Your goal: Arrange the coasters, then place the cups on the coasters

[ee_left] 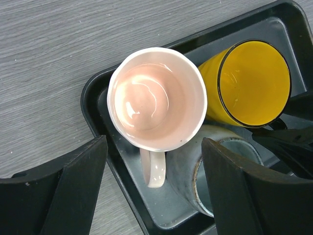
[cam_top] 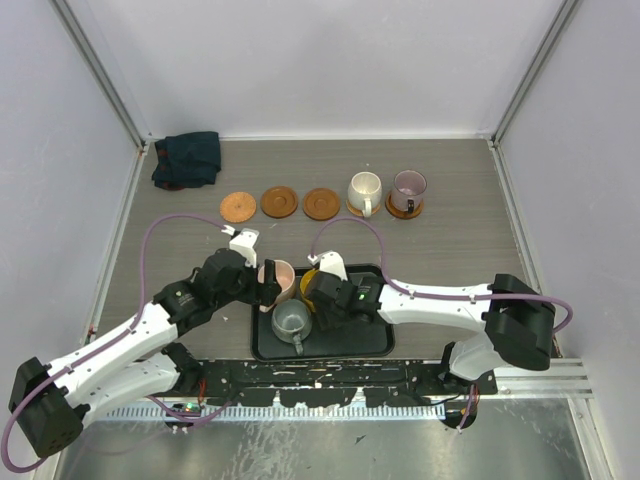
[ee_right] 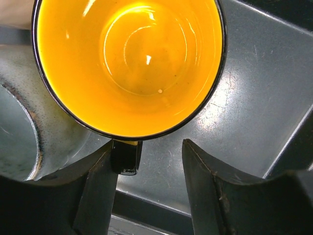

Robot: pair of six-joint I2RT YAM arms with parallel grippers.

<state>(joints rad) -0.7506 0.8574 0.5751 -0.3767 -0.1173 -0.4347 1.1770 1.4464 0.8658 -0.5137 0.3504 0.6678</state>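
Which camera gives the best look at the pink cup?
Left wrist: the pink cup sits centred, rim, inside and handle clear. Top external shows it small, partly covered; right wrist shows at most a sliver.

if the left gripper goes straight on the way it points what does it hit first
Most likely the small pink glazed cup: it sits centred just ahead of the open left gripper, handle nearest, though depth is unclear.

The pink cup (ee_left: 156, 98) is pale inside. The yellow cup (ee_right: 127, 63) has a black rim and handle. The grey cup (cam_top: 291, 320) is mottled, the tray (cam_top: 370, 340) black, 3 coasters (cam_top: 279, 201) ringed brown-orange, the cloth (cam_top: 187, 159) dark teal, and the bench (cam_top: 450, 240) grey wood-grain.
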